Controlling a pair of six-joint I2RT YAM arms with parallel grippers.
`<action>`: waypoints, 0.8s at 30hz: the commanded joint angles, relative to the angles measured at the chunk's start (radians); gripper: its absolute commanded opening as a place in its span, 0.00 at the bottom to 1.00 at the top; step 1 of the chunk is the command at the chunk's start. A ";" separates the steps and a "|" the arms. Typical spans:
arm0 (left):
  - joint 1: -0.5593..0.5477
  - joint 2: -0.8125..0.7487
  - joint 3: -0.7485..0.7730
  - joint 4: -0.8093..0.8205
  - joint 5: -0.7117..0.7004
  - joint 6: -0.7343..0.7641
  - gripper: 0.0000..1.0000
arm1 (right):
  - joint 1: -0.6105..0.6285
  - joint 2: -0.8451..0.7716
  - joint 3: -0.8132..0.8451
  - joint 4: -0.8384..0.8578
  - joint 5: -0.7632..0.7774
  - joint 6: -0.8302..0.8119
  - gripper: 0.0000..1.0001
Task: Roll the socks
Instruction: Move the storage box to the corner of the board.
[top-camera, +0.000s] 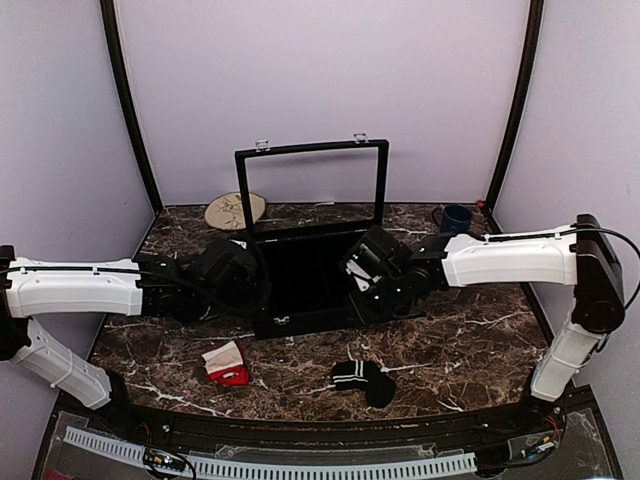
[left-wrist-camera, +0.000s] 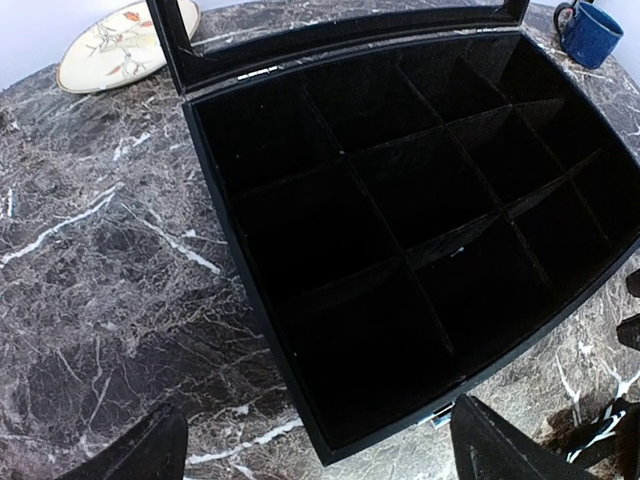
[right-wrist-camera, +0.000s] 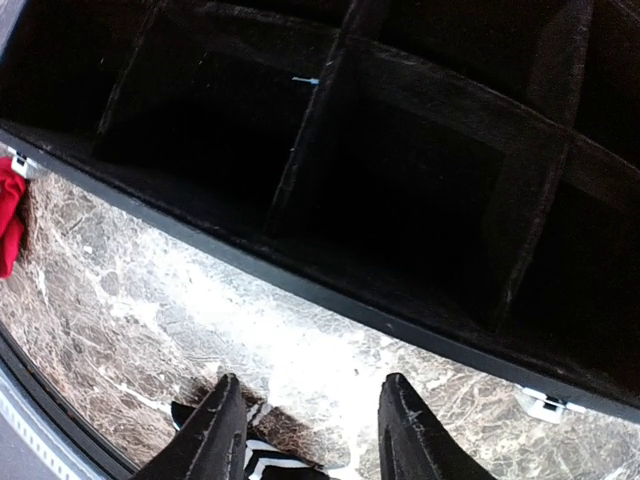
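The red socks (top-camera: 227, 363) lie in a small bundle, cream cuff uppermost, on the marble in front of the black case (top-camera: 305, 285), left of centre. Only their red edge (right-wrist-camera: 8, 215) shows at the left border of the right wrist view. My left gripper (left-wrist-camera: 320, 435) hangs open above the case's near left corner, with nothing between its fingers. Over the case's front wall my right gripper (right-wrist-camera: 313, 385) stands open, its fingers apart above bare marble, holding nothing. Neither gripper touches the socks.
The case lies open with its lid (top-camera: 311, 190) upright and several dark compartments inside. A black sock with white stripes (top-camera: 362, 378) lies in front of it on the right. Behind the case sit a patterned plate (top-camera: 235, 210) and a blue mug (top-camera: 457, 217).
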 joint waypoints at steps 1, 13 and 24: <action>0.012 0.012 0.004 0.013 0.048 0.013 0.94 | 0.005 0.040 0.000 0.049 -0.027 -0.009 0.42; 0.025 0.043 -0.004 0.010 0.080 0.008 0.94 | 0.000 0.133 0.069 0.089 -0.036 -0.037 0.40; 0.100 0.066 0.023 0.060 0.105 0.064 0.94 | -0.021 0.159 0.097 0.095 -0.027 -0.040 0.40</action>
